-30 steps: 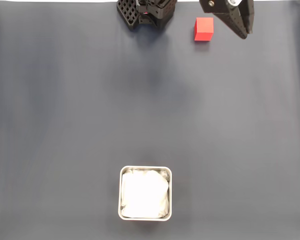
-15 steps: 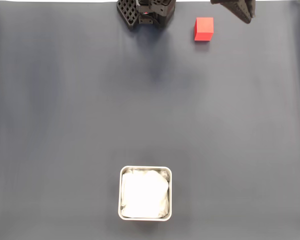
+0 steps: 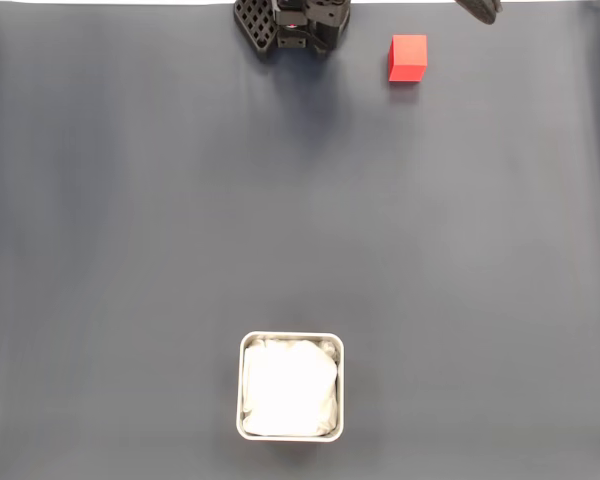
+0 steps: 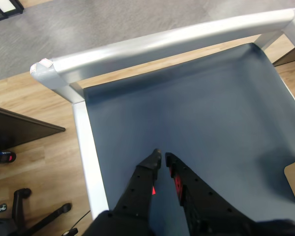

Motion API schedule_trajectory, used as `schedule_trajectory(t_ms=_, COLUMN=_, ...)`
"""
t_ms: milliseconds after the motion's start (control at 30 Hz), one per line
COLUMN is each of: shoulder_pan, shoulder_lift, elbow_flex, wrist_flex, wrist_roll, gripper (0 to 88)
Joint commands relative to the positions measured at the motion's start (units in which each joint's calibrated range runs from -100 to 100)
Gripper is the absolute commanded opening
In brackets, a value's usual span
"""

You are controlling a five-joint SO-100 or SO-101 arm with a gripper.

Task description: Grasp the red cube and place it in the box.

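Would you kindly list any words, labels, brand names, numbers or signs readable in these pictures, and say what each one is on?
None: no readable text appears in either view.
The red cube has plain faces.
The box shows a bare metal rim and white padding, no label.
The end effector and the arm base carry small red marks, too small to read as characters.

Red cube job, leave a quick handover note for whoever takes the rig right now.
Gripper: nothing between the fingers, which are nearly closed in the wrist view; its tip sits at the top edge of the fixed view.
Red cube: on the dark mat near the top edge, right of the arm base, not held.
Box: bottom centre, holding only its white padding.
Done: nothing placed.
Left: grasp the cube, carry it to the box, release.
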State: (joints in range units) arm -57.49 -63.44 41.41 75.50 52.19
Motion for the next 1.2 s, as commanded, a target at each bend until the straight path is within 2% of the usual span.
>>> schedule_trajectory(t_ms=0, shoulder_pan=-1.95, shoulder_lift=-1.55, elbow_flex=0.1, wrist_flex=1.06, wrist_roll=-0.39, gripper=1.1)
schedule_trajectory(t_ms=400, shoulder_pan=-7.0, shoulder_lift=-3.72, elbow_flex=3.02, wrist_flex=4.17, wrist_roll=-0.68, gripper=2.4)
schedule_trajectory(t_ms=767, shoulder_pan=-11.04, shoulder_lift=-7.1, elbow_flex=6.22, wrist_flex=6.31, wrist_roll=-3.42, gripper=7.0)
schedule_trajectory(t_ms=1167, shoulder_pan=-11.47, shoulder_lift=-9.09, elbow_flex=11.69, wrist_flex=7.21, wrist_roll=-2.49, gripper=8.7)
